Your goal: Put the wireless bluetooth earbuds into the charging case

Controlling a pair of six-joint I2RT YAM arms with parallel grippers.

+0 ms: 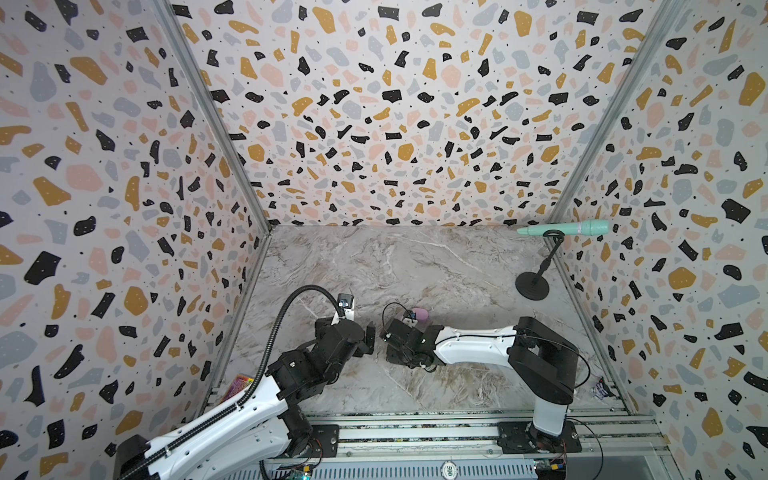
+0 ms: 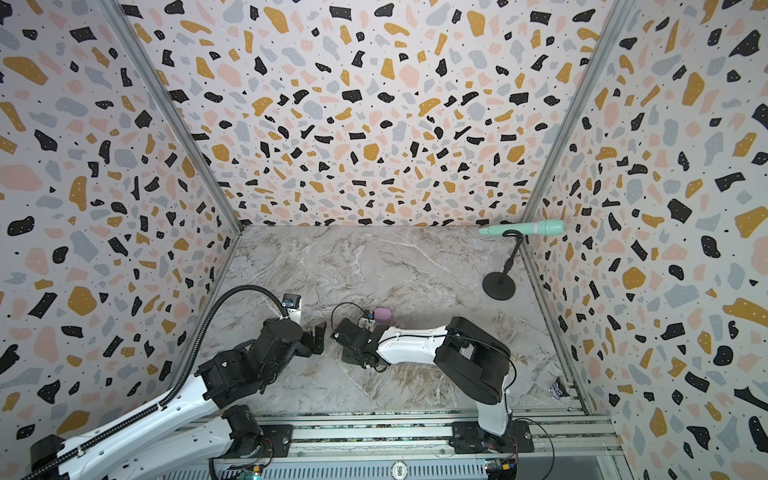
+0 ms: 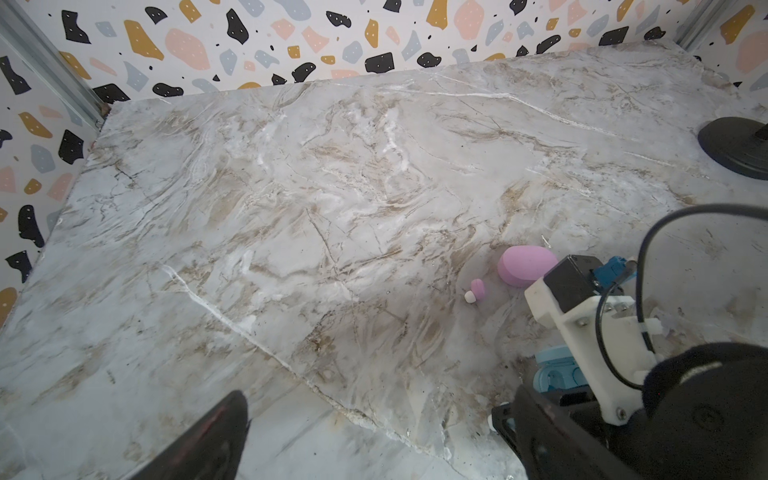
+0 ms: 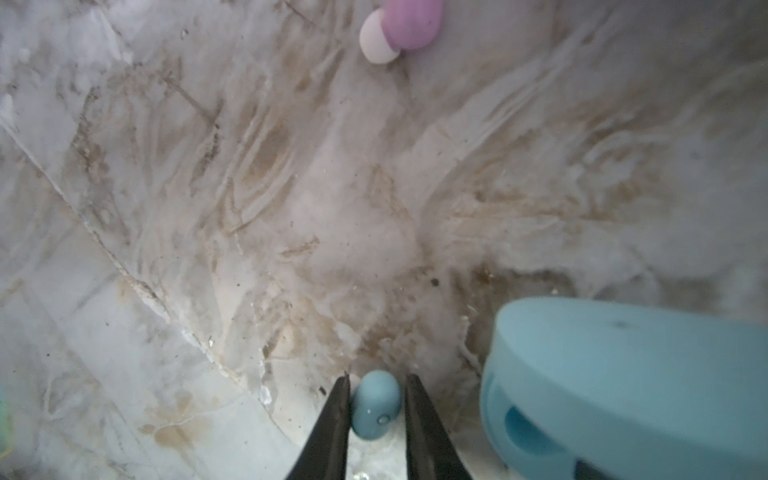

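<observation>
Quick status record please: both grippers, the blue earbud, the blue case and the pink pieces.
left gripper: jaws open, empty, above the table
right gripper: jaws flank the blue earbud; firm grip unclear
blue earbud: on the table, outside the blue case
blue case: open, beside the right gripper
pink earbud: loose on table, near pink case
pink case: on table, looks shut

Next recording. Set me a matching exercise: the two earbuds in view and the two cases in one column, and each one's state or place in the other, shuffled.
Things:
1. blue earbud
2. pink earbud
3. pink case
4. blue case

States:
A. closed
B. open, cavity showing
C. between the jaws of the right gripper
D. lying free, nothing holding it

Pairs: 1-C, 2-D, 3-A, 4-B
</observation>
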